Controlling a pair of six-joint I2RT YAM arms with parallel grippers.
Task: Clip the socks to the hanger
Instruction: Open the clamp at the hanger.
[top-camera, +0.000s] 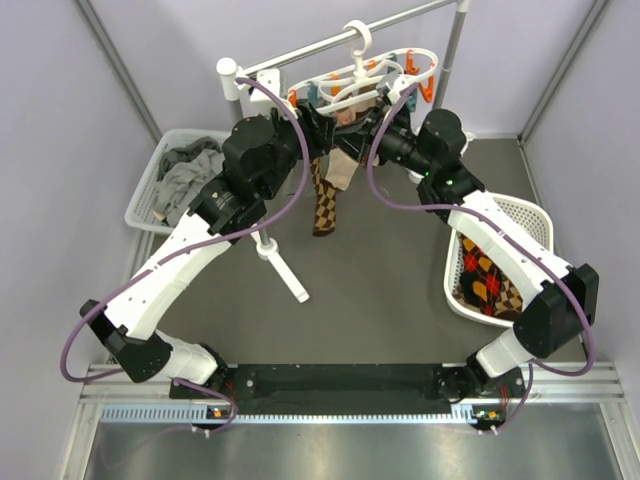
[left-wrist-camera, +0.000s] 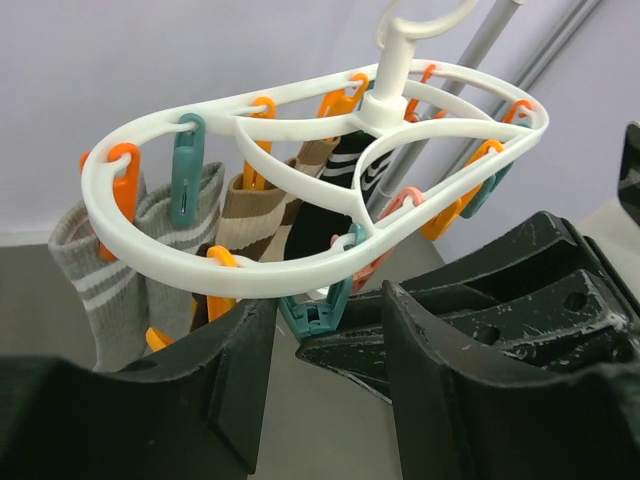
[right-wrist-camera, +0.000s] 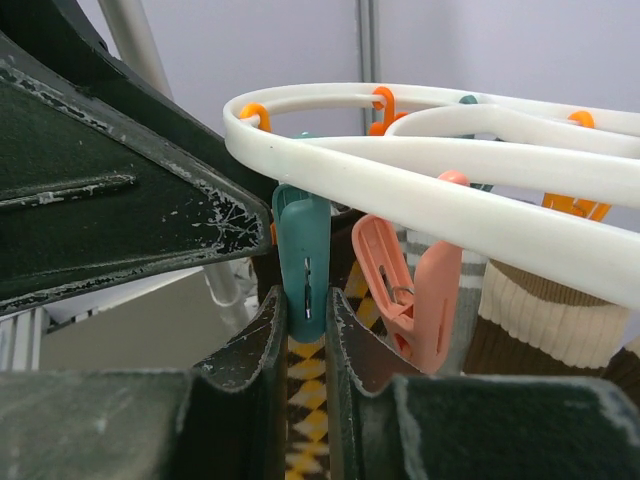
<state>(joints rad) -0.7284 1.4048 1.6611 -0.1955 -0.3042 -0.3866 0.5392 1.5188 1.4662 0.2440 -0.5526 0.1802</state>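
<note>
One white plastic oval-ring hanger (top-camera: 372, 72) hangs at upper centre of the top view, carrying smooth orange, teal and pink clips. One knitted argyle sock (top-camera: 325, 205) dangles beneath it. More lie in the white mesh basket (top-camera: 535, 215) at right. The right gripper (right-wrist-camera: 303, 320) has its jaws pinching one teal clip (right-wrist-camera: 300, 240). The left gripper (left-wrist-camera: 325, 335) has its jaws parted.

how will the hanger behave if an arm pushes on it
The hanger hangs only by its hook on the rail, so it will probably swing or tilt. Its thin white plastic looks light and may flex a little. Its clips dangle loosely, so they would likely swivel away.
</note>
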